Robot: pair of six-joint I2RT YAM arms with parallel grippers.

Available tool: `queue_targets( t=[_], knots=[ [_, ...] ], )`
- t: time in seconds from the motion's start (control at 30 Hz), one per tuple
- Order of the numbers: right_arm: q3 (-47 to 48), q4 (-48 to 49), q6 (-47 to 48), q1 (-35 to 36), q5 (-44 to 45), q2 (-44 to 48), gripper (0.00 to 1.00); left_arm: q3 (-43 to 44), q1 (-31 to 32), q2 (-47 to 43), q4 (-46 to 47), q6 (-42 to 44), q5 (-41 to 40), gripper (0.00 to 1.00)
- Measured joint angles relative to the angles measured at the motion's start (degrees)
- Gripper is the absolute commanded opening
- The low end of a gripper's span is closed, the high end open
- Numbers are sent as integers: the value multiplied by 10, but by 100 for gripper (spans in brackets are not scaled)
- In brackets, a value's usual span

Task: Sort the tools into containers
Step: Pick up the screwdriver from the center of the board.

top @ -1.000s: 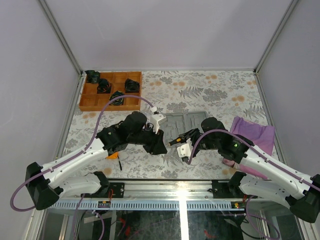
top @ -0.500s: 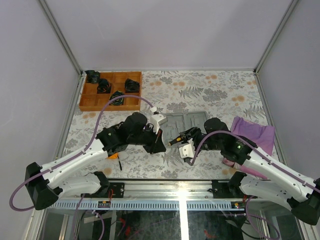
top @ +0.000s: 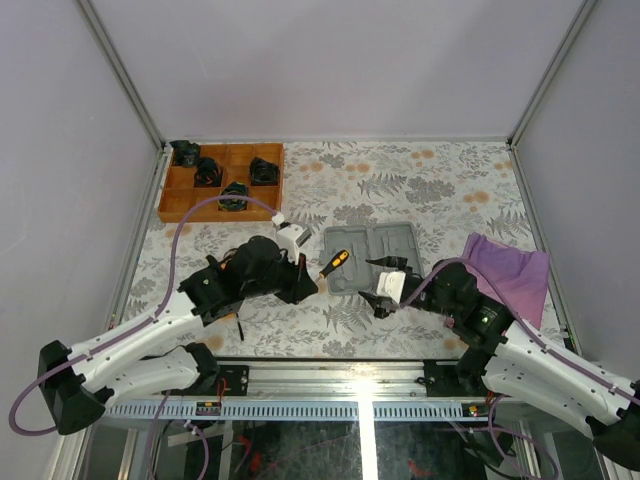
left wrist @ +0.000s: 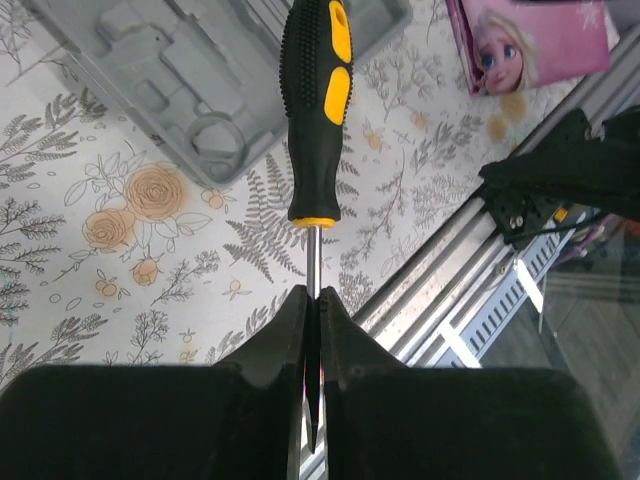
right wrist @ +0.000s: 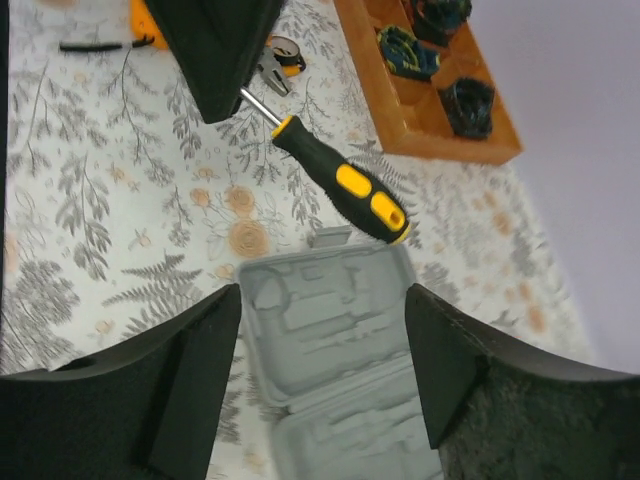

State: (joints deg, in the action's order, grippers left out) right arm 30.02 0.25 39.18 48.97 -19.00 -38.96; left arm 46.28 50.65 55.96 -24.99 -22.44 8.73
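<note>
My left gripper (left wrist: 312,305) is shut on the metal shaft of the black-and-orange screwdriver (left wrist: 318,100). It holds the tool in the air, handle pointing toward the open grey case (top: 375,245). In the top view the left gripper (top: 312,282) is just left of the case and the screwdriver (top: 335,262) hangs over the case's left edge. My right gripper (right wrist: 322,350) is open and empty above the case (right wrist: 330,340), in the top view (top: 378,282) at its near edge. A thin black key (right wrist: 100,45) lies on the table. Pliers (right wrist: 268,70) peek out past the left finger.
An orange wooden tray (top: 222,185) with dark items in its compartments stands at the back left. A purple cloth (top: 510,268) lies right of the case. The table's metal front rail (left wrist: 470,300) runs close below the left gripper.
The screwdriver passed from the right gripper to the left. The left jaws shut on its shaft and drew it leftward; the right jaws opened.
</note>
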Motion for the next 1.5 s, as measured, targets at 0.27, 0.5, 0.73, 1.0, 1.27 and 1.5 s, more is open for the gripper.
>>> queue_targets(
  t=[0.27,0.5,0.73,1.0,1.27,1.5],
  knots=[
    [-23,136,-337,0,74,-32,64,-31,0,-40,44,-38,-42,0],
    [16,139,-662,0,221,-93,65,-38,0,-49,67,-61,-68,0],
    [46,146,-914,0,286,-149,71,-43,0,-49,92,-73,-77,0],
    [50,169,-1063,0,296,-200,68,-46,0,-44,123,-78,-77,0],
    [50,235,-1128,0,283,-251,60,-57,0,-38,136,-78,-72,0],
    [50,251,-1155,0,272,-274,15,-63,0,-38,150,-80,-62,0]
  ],
)
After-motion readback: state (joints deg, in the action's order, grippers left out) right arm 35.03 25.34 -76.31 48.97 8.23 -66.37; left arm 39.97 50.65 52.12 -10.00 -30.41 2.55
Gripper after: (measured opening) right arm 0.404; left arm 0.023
